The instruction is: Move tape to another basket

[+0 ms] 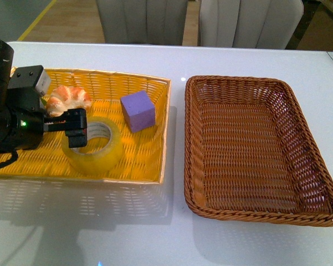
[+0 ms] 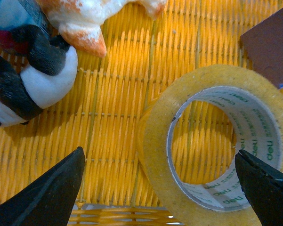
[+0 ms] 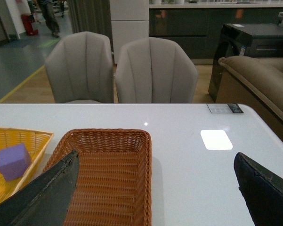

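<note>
Here, my left gripper (image 1: 75, 131) hovers over the tape (image 1: 97, 156), which lies flat on its side toward the front of the bright yellow basket (image 1: 164, 133), near a purple foam cube (image 1: 138, 111) and a toy croissant (image 1: 69, 98), with the brown wicker basket (image 1: 189, 138) waiting just beside the yellow one on the white table (image 1: 255, 61). My left fingers are spread wide and hold nothing. In the left wrist view one dark fingertip (image 2: 52, 190) sits outside the roll and the other at its far wall, neither clearly touching it, while a small panda toy (image 2: 40, 82) rests off to one side. My right gripper (image 3: 155, 154) is likewise wide apart and holding nothing, hanging above the table and looking over the brown basket. I judge the tape to be a stiff, fairly light ring that will not crush. Its glossy outer wrap looks slick, though, so the surer hold is likely across one wall, with one finger down inside the white core and one against the outside. A pinch on the round outer face alone could let it squirt free. The core carries repeated grey-green printing that appears to read "deli"; the small card on the table in the right wrist view is too small to read
</note>
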Tool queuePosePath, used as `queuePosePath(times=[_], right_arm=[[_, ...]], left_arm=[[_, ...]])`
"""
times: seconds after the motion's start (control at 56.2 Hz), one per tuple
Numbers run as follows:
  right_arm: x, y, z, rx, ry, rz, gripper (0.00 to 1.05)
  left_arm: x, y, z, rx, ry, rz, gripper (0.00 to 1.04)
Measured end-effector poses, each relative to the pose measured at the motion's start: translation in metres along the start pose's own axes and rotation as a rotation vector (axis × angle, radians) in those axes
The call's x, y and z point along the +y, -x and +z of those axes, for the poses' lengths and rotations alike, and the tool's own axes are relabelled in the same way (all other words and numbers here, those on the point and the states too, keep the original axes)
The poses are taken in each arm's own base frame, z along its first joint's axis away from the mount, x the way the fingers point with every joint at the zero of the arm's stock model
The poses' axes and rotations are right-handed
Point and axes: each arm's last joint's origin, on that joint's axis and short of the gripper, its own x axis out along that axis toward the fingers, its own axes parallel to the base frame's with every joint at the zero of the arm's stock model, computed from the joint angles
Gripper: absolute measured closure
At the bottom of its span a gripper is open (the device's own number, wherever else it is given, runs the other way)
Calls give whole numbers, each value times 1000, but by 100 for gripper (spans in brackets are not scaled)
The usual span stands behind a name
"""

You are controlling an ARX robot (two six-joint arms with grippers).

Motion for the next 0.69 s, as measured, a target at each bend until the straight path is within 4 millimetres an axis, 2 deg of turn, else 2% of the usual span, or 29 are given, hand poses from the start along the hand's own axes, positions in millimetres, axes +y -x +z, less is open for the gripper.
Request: queuePosePath(times=[0.178, 0.391, 0.693], right_arm=[[0, 0, 0, 0, 0, 0, 9], [0, 0, 0, 0, 0, 0, 9], [0, 0, 0, 0, 0, 0, 9]], left_arm=[[2, -19, -2, 27, -11, 5, 9], [2, -27, -3, 36, -15, 5, 9], [-1, -32, -5, 50, -26, 8, 53]])
